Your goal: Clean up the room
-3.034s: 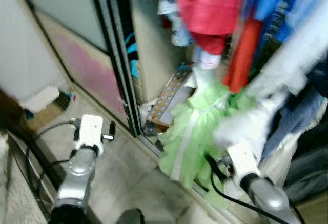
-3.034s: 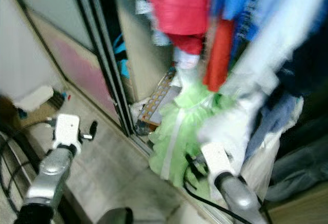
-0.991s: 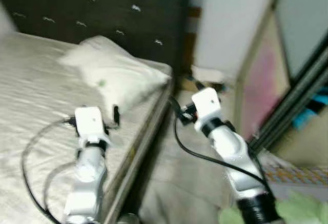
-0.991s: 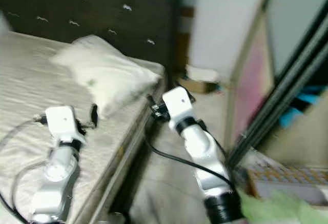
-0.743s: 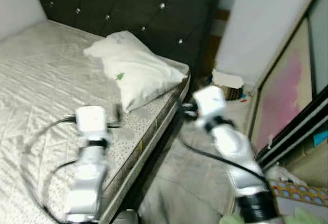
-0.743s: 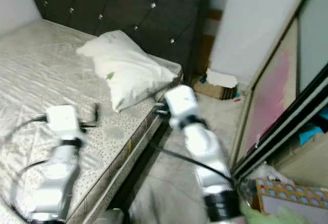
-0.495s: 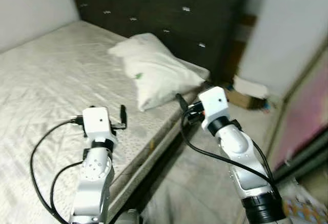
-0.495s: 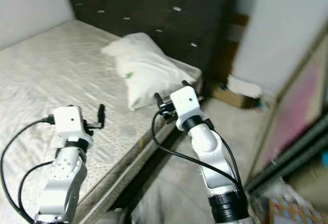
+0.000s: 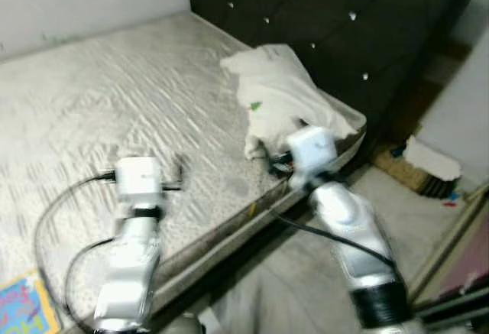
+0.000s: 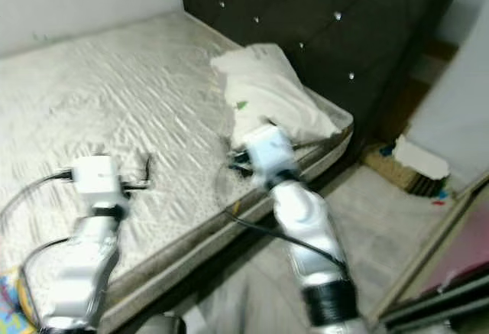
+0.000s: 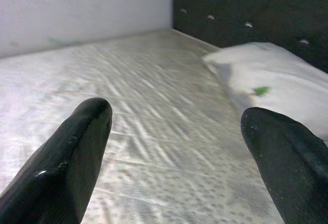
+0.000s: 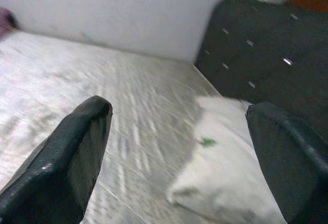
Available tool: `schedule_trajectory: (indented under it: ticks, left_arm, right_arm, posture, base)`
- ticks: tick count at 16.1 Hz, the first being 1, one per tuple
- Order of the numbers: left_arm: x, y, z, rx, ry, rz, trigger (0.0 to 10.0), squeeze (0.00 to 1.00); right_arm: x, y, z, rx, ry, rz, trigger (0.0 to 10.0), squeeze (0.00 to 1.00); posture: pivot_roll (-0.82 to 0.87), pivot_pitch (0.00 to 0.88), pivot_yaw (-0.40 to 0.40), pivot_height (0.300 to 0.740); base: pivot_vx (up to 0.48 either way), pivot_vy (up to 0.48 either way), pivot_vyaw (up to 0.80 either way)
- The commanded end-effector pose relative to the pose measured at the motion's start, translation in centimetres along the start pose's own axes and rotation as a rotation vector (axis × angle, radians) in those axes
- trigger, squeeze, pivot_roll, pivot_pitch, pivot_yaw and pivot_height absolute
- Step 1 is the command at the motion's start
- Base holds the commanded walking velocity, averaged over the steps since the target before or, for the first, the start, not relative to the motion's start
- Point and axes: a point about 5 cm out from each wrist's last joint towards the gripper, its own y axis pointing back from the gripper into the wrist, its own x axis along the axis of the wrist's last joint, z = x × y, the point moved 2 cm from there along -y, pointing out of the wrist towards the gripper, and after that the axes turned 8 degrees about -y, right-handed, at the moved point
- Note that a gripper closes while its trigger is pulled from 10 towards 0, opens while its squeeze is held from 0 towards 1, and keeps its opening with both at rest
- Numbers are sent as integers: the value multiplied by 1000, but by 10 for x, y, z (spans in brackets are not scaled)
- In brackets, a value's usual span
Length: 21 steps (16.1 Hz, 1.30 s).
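White pillow (image 9: 283,105) lies on quilted bed (image 9: 107,112).

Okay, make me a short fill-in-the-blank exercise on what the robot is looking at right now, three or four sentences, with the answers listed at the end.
1. The white pillow lies on the ____, against the dark headboard.
2. A small ____ mark shows on the pillow.
3. The fingers of the left hand are spread ____, with nothing between them.
4. The right hand is held over the mattress edge, near the ____.

Missing words: bed; green; open; pillow
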Motion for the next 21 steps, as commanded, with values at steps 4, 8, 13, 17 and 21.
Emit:
schedule_trajectory:
  ticks: [4,8,13,17,21]
  left_arm:
    - [5,0,7,-6,5,16,10000,0]
    - [4,-2,6,-2,-4,14,10000,0]
    - [3,-4,7,-11,-8,10,10000,0]
    - [4,-4,8,-16,-3,11,10000,0]
    - [4,-4,8,-23,1,12,10000,0]
  right_arm:
    - [-1,2,8,-9,23,-6,10000,0]
    - [-2,0,7,-1,41,-5,10000,0]
    - [-7,1,6,4,47,-16,10000,0]
    - [-6,0,6,9,49,-12,10000,0]
    - [-6,0,5,9,46,-5,10000,0]
  posture:
    - [51,0,-39,740]
    - [53,0,-36,740]
    - [56,0,-35,740]
    - [59,0,-35,740]
    - [57,0,-34,740]
  base:
    - [0,0,789]
    - [0,0,788]
    - [0,0,788]
    - [0,0,788]
    - [0,0,791]
